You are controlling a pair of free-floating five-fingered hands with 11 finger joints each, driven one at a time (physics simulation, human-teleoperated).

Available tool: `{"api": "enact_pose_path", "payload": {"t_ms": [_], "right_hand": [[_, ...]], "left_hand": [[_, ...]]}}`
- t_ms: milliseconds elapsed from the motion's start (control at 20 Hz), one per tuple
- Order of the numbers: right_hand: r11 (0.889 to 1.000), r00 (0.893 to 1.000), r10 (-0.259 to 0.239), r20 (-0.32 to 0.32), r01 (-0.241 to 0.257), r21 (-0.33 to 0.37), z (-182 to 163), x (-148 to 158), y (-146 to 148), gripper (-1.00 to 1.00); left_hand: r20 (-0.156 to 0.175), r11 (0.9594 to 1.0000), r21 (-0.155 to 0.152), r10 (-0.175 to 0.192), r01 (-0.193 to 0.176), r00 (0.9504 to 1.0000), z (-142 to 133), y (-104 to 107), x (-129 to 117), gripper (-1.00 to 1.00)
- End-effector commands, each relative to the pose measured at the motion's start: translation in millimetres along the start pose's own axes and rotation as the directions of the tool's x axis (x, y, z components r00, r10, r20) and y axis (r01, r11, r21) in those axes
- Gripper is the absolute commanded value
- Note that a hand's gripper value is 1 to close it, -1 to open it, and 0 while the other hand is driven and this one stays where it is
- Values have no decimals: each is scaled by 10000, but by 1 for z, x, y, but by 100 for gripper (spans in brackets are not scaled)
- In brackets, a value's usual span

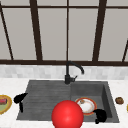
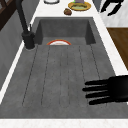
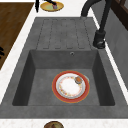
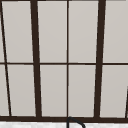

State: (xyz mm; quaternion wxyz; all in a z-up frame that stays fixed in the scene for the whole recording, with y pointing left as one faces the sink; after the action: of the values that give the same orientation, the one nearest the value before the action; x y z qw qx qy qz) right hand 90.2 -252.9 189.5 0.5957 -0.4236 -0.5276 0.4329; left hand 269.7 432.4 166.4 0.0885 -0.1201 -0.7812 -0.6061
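My left hand [image 1: 19, 98] hovers over the left edge of the grey drainboard [image 1: 45, 97], beside a yellow plate [image 1: 3, 104] on the counter. In the left side view this left hand [image 2: 113, 89] has its fingers straight, level above the drainboard's front edge, and holds nothing. My right hand [image 1: 100, 115] floats at the front right corner of the sink basin [image 1: 106, 93], close to a white plate with a red rim [image 1: 86, 105] lying in the basin. Its fingers hang loose and spread [image 2: 110, 6]. A large red ball [image 1: 67, 115] sits front and centre.
A black faucet [image 1: 71, 72] stands behind the sink, in front of a window. The red-rimmed plate [image 3: 70, 86] carries a small brown bit of food. A brown round item [image 1: 119, 100] lies on the right counter, with another yellow plate [image 2: 79, 5] past it.
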Motion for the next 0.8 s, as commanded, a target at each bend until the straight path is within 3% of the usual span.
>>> {"api": "enact_pose_path", "payload": {"t_ms": [0,50,150,400,450,500,550,650,750], "right_hand": [[10000,10000,0,0,0,0,0,0,0,0],[10000,10000,0,0,0,0,0,0,0,0],[10000,10000,0,0,0,0,0,0,0,0],[10000,10000,0,0,0,0,0,0,0,0],[10000,10000,0,0,0,0,0,0,0,0],[10000,10000,0,0,0,0,0,0,0,0],[10000,10000,0,0,0,0,0,0,0,0],[10000,10000,0,0,0,0,0,0,0,0],[10000,10000,0,0,0,0,0,0,0,0]], "left_hand": [[-820,9932,98,-1147,1159,9900,-6,-3,-3,-100],[-1067,9953,248,-907,938,9901,-2,-14,-5,-100],[-1143,9940,211,-1043,1073,9880,1,-23,-8,-100],[-1575,9941,-233,-1084,1061,9815,8,-55,-17,-100],[-1680,9940,-194,-1092,1075,9797,10,-61,-19,-100],[-1784,9931,-189,-1168,1153,9770,10,-62,-20,-100],[-1625,9899,-121,-1412,1411,9766,2,-62,-20,-100],[-1963,9883,-52,-1504,1524,9689,1,-66,-21,-100],[-1907,9865,-307,-1641,1612,9678,-8,-64,-20,-100]]}}
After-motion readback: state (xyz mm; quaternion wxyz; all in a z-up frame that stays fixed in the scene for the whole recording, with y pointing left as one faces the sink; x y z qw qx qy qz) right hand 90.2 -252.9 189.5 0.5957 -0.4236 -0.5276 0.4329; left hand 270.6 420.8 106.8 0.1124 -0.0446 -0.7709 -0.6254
